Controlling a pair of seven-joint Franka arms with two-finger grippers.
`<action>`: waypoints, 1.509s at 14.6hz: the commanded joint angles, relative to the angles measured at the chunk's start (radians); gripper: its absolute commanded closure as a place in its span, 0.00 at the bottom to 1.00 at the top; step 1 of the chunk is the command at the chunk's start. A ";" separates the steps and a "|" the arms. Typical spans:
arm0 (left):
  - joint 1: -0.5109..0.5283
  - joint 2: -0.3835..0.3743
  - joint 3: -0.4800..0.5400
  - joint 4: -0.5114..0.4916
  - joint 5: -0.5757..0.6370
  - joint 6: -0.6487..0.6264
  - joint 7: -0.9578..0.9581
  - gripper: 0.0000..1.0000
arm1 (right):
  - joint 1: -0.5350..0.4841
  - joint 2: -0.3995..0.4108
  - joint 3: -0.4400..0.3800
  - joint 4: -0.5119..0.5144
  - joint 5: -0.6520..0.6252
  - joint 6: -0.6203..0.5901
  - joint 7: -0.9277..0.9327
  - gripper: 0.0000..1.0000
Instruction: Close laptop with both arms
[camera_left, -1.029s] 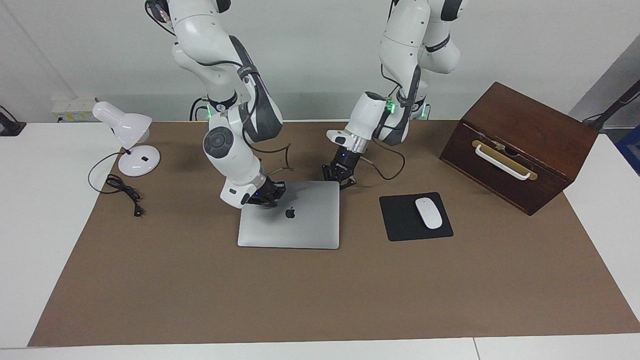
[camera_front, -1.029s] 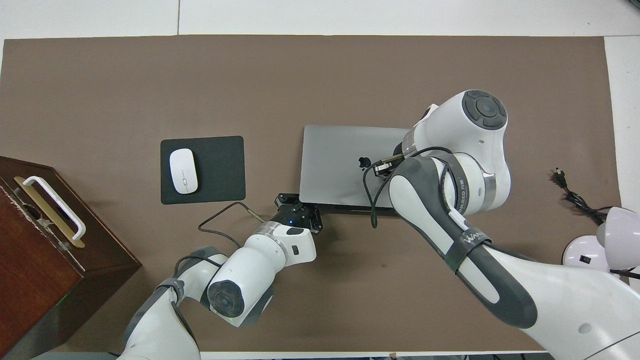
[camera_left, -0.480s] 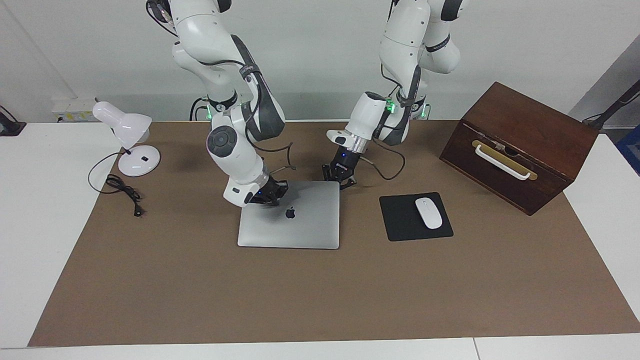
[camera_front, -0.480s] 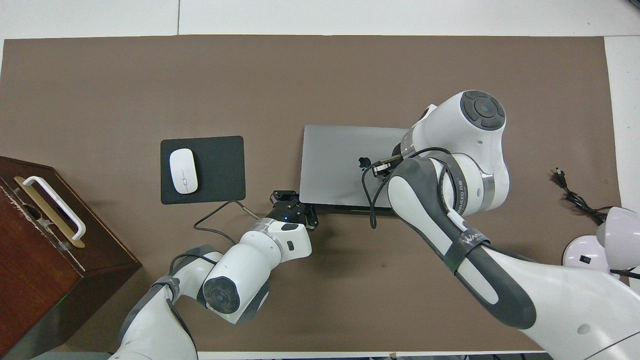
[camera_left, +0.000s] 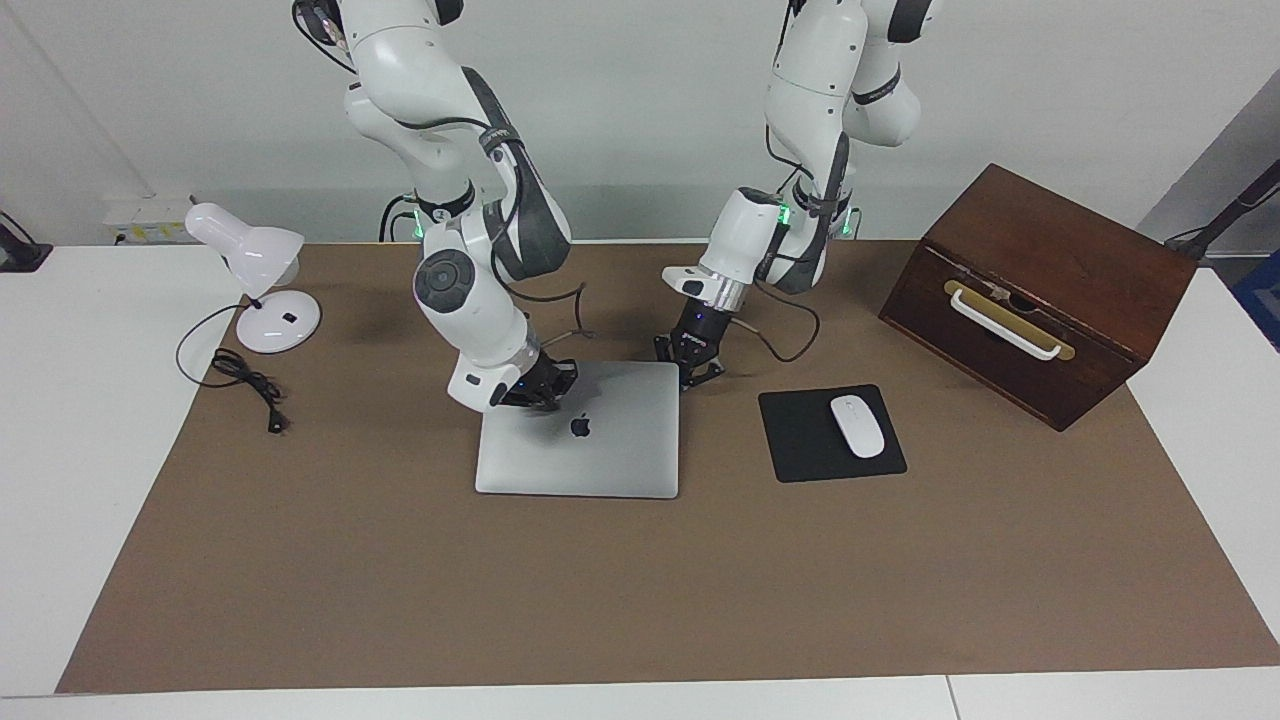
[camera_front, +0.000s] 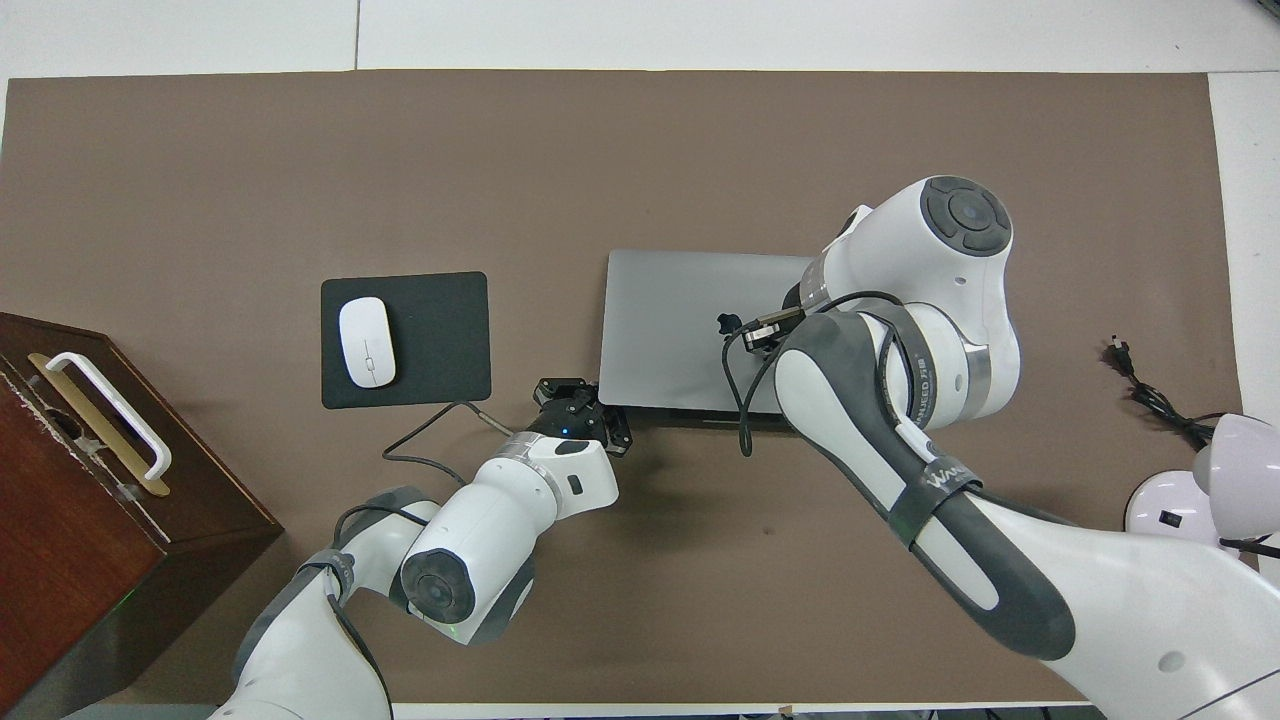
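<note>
Lying flat and fully closed on the brown mat (camera_left: 640, 580) that covers the middle of the table (camera_left: 70, 480), the laptop (camera_left: 600, 450) shows only its lid: a thin silver-grey slab with rounded corners and a dark apple logo at the centre. In the facing view the logo is plain, while in the overhead view the right arm's cable partly hides it. The lid's metal is even and matte, with a soft shadow under the right gripper. A darker strip runs along the edge nearest the robots in the overhead view.

The right gripper (camera_left: 535, 392) sits over the lid's corner nearest the robots, toward the right arm's end of the table, its fingertips together and holding nothing; whether it presses on the lid cannot be told. The left gripper (camera_left: 693, 368) is just beside the laptop's other near corner, toward the left arm's end, low over the mat, also closed and empty. In the overhead view the left gripper (camera_front: 580, 405) sits at that corner's edge; touching or apart cannot be told.

Beside the laptop, toward the left arm's end, lies a black mouse pad (camera_left: 800, 440) with a white mouse (camera_left: 858, 426) on it. Nearer that end stands a dark wooden box (camera_left: 1060, 260) with a white handle. A white desk lamp (camera_left: 255, 265) and its black cord (camera_left: 245, 380) are at the right arm's end.
</note>
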 joint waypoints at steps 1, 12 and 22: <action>0.020 -0.018 0.006 0.001 0.013 -0.136 -0.042 1.00 | -0.003 -0.014 0.005 -0.001 0.029 -0.017 0.026 1.00; 0.034 -0.245 0.009 0.007 0.013 -0.523 -0.045 1.00 | -0.002 -0.056 0.019 0.173 0.029 -0.203 0.141 0.75; 0.095 -0.474 0.013 0.064 0.013 -1.019 -0.036 1.00 | -0.002 -0.204 0.011 0.198 -0.187 -0.340 0.236 0.00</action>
